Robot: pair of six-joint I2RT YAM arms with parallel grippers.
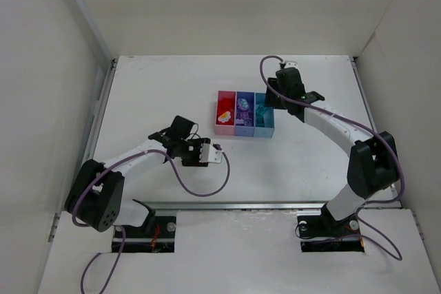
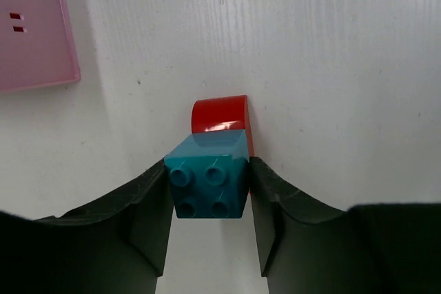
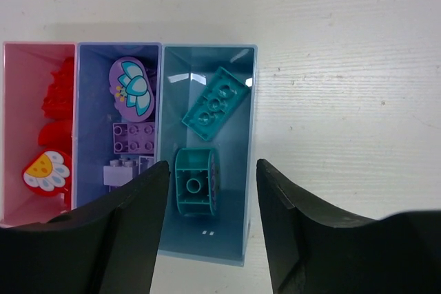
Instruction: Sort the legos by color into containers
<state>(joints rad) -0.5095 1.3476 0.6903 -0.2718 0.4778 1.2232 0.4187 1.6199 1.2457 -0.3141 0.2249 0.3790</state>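
Observation:
My left gripper [image 2: 210, 194] is shut on a teal brick [image 2: 209, 180] that is stuck to a red rounded brick [image 2: 220, 115], near the table front-left of the bins [image 1: 207, 153]. My right gripper [image 3: 210, 191] is open and empty above the light blue bin [image 3: 238, 101], which holds a teal plate [image 3: 213, 103] and a teal rounded piece [image 3: 195, 182]. The purple-blue bin [image 3: 93, 101] holds lavender bricks and a flower tile [image 3: 129, 87]. The pink bin [image 3: 17, 115] holds red pieces. All three bins show in the top view [image 1: 243, 131], with my right gripper [image 1: 286, 87] at their far right end.
A corner of the pink bin [image 2: 34, 39] shows at the upper left of the left wrist view. White walls enclose the table on the left, back and right. A metal rail [image 1: 234, 205] runs along the near edge.

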